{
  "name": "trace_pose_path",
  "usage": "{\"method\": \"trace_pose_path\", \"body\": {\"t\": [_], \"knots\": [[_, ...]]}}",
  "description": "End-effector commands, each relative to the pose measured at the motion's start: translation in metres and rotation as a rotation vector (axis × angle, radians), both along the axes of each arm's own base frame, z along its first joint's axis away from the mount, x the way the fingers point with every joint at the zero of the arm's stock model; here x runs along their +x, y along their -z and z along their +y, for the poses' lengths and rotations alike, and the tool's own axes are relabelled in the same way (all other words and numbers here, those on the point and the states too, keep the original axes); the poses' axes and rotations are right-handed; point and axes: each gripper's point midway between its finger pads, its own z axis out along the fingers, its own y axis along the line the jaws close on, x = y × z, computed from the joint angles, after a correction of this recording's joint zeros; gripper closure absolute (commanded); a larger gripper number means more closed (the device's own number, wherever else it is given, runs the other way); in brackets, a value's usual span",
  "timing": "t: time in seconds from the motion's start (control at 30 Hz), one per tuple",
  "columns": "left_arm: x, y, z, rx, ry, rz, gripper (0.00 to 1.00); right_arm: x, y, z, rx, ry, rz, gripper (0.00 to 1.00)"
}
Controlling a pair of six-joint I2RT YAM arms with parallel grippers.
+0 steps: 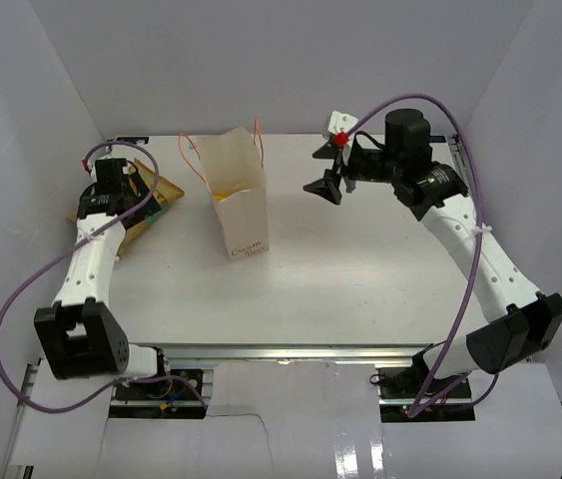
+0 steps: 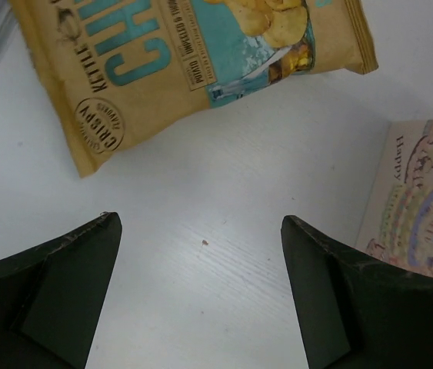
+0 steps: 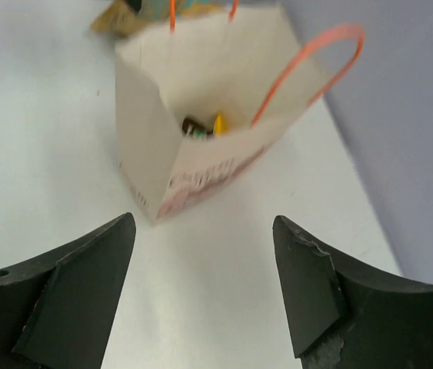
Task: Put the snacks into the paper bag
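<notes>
The cream paper bag (image 1: 246,222) stands upright mid-table with orange cord handles (image 3: 308,65). Inside the paper bag (image 3: 151,123) lie a yellow packet (image 3: 218,123) and a darker one beside it. A yellow-orange chip bag (image 2: 193,54) lies flat at the far left of the table, where the chip bag (image 1: 159,196) is partly under my left arm. My left gripper (image 2: 201,219) hangs open just short of the chip bag, with bare table between its fingers. My right gripper (image 1: 322,170) is open and empty in the air right of the paper bag, and the right gripper (image 3: 204,219) faces its mouth.
The paper bag's printed side (image 2: 424,207) shows at the right edge of the left wrist view, close to the left gripper. Grey walls enclose the table on the left, back and right. The back wall (image 3: 401,115) runs close behind the bag.
</notes>
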Motion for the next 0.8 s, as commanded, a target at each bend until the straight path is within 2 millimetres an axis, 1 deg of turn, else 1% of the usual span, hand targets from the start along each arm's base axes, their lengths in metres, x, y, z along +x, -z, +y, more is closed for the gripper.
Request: {"method": "trace_pose_path", "body": {"t": [0.0,0.03,0.07,0.1,0.13,0.2,0.23,0.27,0.37,0.4,0.47,0.5,0.53,0.57,0.6,0.67,0.7,0.73,0.77], "knots": [[0.051,0.004,-0.011,0.033,0.205,-0.052,0.05,-0.013,0.063,-0.033,-0.066,-0.060,0.171,0.22],[0.068,0.008,-0.008,0.043,0.204,-0.042,0.05,-0.017,0.083,-0.044,-0.081,-0.036,0.217,0.22],[0.077,0.008,-0.005,0.054,0.200,-0.047,0.05,-0.013,0.093,-0.059,-0.084,0.003,0.240,0.22],[0.085,0.008,-0.004,0.057,0.197,-0.046,0.04,-0.015,0.099,-0.066,-0.089,0.017,0.248,0.22],[0.097,0.009,-0.001,0.062,0.190,-0.042,0.04,-0.015,0.117,-0.078,-0.098,0.049,0.288,0.22],[0.102,0.012,0.002,0.067,0.177,-0.024,0.04,-0.016,0.127,-0.089,-0.104,0.078,0.305,0.22],[0.104,0.014,0.002,0.061,0.176,-0.021,0.04,-0.014,0.133,-0.098,-0.104,0.105,0.320,0.22],[0.107,0.019,0.000,0.044,0.172,-0.019,0.04,-0.015,0.144,-0.103,-0.107,0.115,0.346,0.22],[0.109,0.024,-0.009,-0.013,0.171,-0.037,0.04,-0.016,0.157,-0.111,-0.106,0.136,0.381,0.22],[0.112,0.023,-0.020,-0.076,0.185,-0.066,0.04,-0.016,0.160,-0.112,-0.106,0.136,0.390,0.22],[0.119,0.016,-0.028,-0.137,0.197,-0.121,0.04,-0.016,0.163,-0.114,-0.107,0.138,0.397,0.22],[0.125,0.008,-0.029,-0.152,0.189,-0.148,0.04,-0.015,0.166,-0.115,-0.110,0.138,0.403,0.22],[0.128,0.003,-0.039,-0.192,0.222,-0.169,0.04,-0.014,0.168,-0.116,-0.111,0.138,0.403,0.22],[0.132,-0.001,-0.039,-0.194,0.219,-0.180,0.04,-0.014,0.168,-0.116,-0.111,0.136,0.403,0.22],[0.141,-0.007,-0.038,-0.203,0.213,-0.196,0.04,-0.013,0.172,-0.116,-0.113,0.135,0.410,0.22],[0.147,-0.004,-0.035,-0.218,0.175,-0.176,0.04,-0.012,0.176,-0.116,-0.114,0.130,0.423,0.22],[0.161,-0.005,-0.034,-0.236,0.149,-0.180,0.04,-0.012,0.177,-0.115,-0.113,0.127,0.425,0.22],[0.161,0.003,-0.032,-0.247,0.122,-0.135,0.05,-0.012,0.178,-0.115,-0.107,0.126,0.437,0.22],[0.166,0.007,-0.026,-0.241,0.086,-0.113,0.05,-0.011,0.179,-0.114,-0.106,0.125,0.442,0.22]]}}
